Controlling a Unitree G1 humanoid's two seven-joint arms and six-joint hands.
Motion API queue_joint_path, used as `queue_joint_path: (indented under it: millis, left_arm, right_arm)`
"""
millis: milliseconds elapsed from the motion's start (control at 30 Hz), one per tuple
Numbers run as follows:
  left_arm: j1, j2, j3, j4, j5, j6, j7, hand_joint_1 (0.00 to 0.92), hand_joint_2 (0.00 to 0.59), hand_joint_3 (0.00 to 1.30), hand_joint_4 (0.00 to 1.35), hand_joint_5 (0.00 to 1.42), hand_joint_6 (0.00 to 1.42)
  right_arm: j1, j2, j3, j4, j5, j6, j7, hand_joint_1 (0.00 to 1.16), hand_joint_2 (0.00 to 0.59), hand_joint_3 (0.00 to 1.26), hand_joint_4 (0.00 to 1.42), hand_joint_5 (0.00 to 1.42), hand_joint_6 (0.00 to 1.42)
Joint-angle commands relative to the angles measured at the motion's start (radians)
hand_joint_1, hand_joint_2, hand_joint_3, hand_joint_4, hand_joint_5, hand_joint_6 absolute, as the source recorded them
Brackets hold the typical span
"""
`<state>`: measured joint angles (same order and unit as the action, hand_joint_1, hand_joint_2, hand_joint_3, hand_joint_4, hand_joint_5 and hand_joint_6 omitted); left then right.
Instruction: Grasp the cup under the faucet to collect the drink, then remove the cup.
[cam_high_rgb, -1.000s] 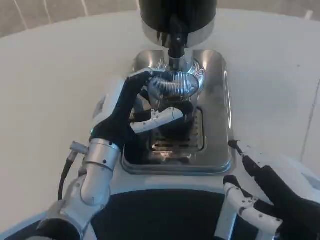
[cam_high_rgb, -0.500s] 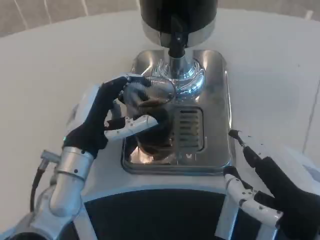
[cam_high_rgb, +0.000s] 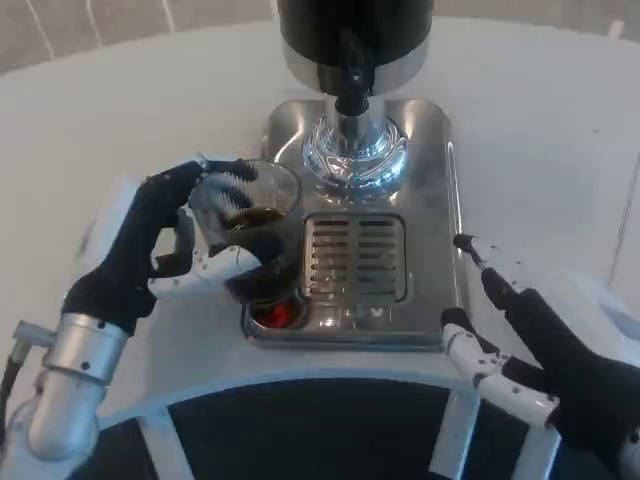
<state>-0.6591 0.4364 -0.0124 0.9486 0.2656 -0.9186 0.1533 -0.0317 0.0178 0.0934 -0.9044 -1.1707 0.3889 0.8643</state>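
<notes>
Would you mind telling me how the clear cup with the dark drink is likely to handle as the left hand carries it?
The cup looks clear and ribbed, so it may be less slippery in the left hand. Dark liquid inside probably makes it heavier and apt to slosh if tilted. It sits over the edge of the drip tray, so setting it down there could tip it.

A white bench (cam_high_rgb: 120, 110) is lying under everything, curving across the far side. A steel drip tray (cam_high_rgb: 430, 150) is sitting on the bench, its polished surface reflecting light. A slotted grate (cam_high_rgb: 357, 258) is sitting in the tray's near half, with a small red glow (cam_high_rgb: 277, 314) shining on the tray just left of the grate's near corner. A chrome dome-shaped base (cam_high_rgb: 355, 155) is standing on the tray's far half, just beyond the grate. A black and silver dispenser body (cam_high_rgb: 355, 35) is rising above the tray's far end. A dark panel (cam_high_rgb: 300, 430) is lying at the tray's near side, framed in white.
</notes>
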Motion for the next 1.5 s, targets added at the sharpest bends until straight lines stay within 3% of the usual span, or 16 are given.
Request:
queue_joint_path:
  millis: [33, 233, 633, 767, 1167, 1500]
  left_arm:
    - [0.067, 0.046, 0.043, -0.082, -0.065, -0.05, -0.046, 0.561, 0.043, 1.02, 1.17, 1.4, 1.28]
    - [0.161, 0.077, 0.081, -0.2, -0.106, -0.059, -0.107, 0.559, 0.039, 1.02, 1.17, 1.4, 1.29]
    - [0.284, 0.099, 0.156, -0.394, -0.186, -0.031, -0.205, 0.561, 0.033, 1.02, 1.18, 1.4, 1.29]
    - [0.302, 0.098, 0.172, -0.421, -0.206, -0.024, -0.232, 0.563, 0.029, 1.02, 1.18, 1.4, 1.29]
    - [0.407, 0.101, 0.204, -0.567, -0.251, -0.031, -0.287, 0.565, 0.024, 1.02, 1.18, 1.4, 1.29]
    - [0.513, 0.103, 0.224, -0.72, -0.302, -0.021, -0.343, 0.565, 0.022, 1.02, 1.18, 1.39, 1.29]
  right_arm:
    - [-0.016, -0.008, 0.007, 0.03, 0.009, 0.002, -0.036, 0.19, 0.565, 0.02, 0.0, 0.0, 0.02]
    - [-0.05, -0.039, 0.017, 0.055, 0.014, -0.01, -0.045, 0.19, 0.565, 0.01, 0.0, 0.0, 0.01]
    - [-0.127, -0.114, 0.041, 0.06, 0.01, -0.017, -0.035, 0.19, 0.571, 0.01, 0.0, 0.0, 0.0]
    - [-0.132, -0.123, 0.051, 0.055, 0.009, -0.018, -0.039, 0.19, 0.572, 0.0, 0.0, 0.0, 0.0]
    - [-0.119, -0.155, 0.102, 0.008, -0.024, -0.078, -0.019, 0.21, 0.569, 0.0, 0.0, 0.0, 0.0]
    - [-0.031, -0.155, 0.141, -0.055, -0.05, -0.158, 0.001, 0.22, 0.57, 0.0, 0.0, 0.0, 0.0]
